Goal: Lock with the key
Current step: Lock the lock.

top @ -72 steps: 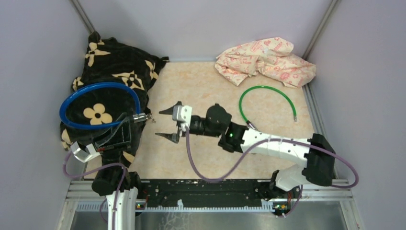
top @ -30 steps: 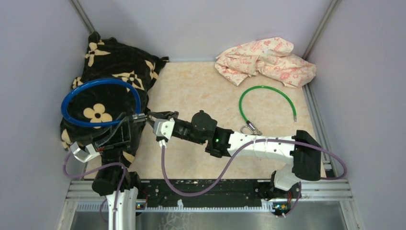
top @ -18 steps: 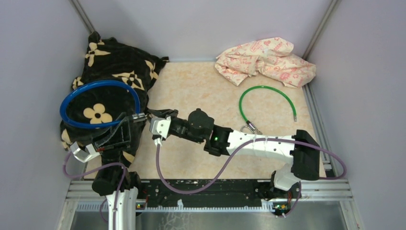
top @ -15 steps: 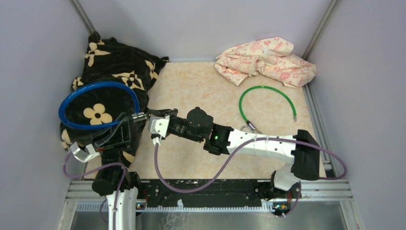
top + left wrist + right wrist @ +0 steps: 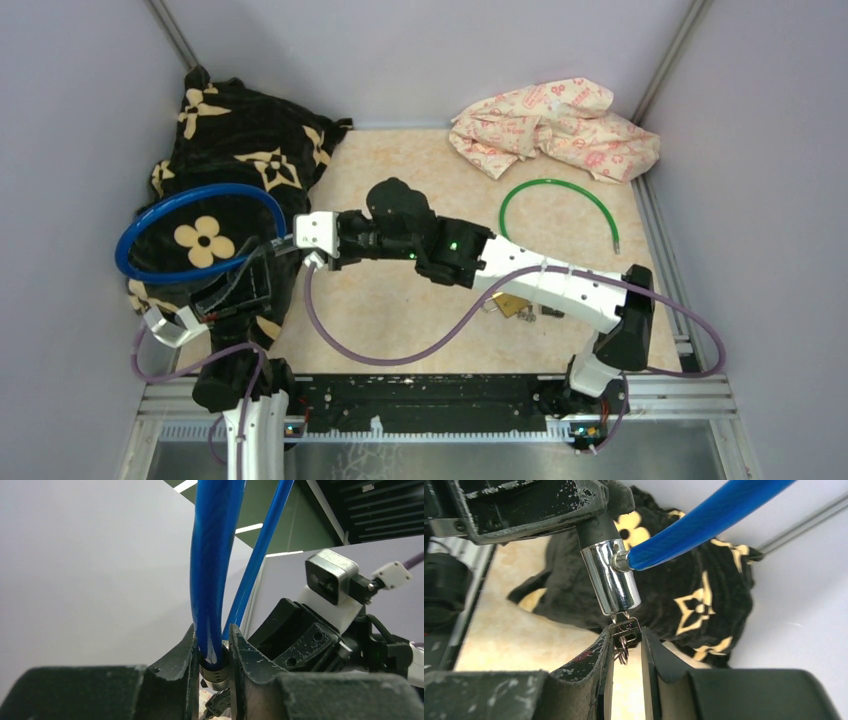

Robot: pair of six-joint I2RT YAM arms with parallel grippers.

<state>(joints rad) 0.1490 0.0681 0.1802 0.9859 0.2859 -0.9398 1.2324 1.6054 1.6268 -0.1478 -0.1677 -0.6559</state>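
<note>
A blue cable lock (image 5: 190,230) loops over the black cloth at the left. My left gripper (image 5: 258,272) is shut on the lock's black collar (image 5: 215,666), and the blue cable (image 5: 216,555) rises between its fingers. The chrome lock cylinder (image 5: 611,577) hangs below the left fingers in the right wrist view. A small key (image 5: 625,628) with a ring sticks out of the cylinder's end. My right gripper (image 5: 626,637) is shut on the key's head; in the top view it (image 5: 292,243) meets the lock end.
A black cloth with cream flowers (image 5: 240,130) covers the back left. A patterned cream cloth (image 5: 555,125) lies at the back right. A green cable (image 5: 555,200) curves in front of it. A brass padlock with keys (image 5: 510,305) lies under the right forearm.
My right arm reached left to the lock end, closed on the key and rolled its wrist, elbow raised. The blue loop shifted slightly down-left. The padlock under the forearm has come into view.
</note>
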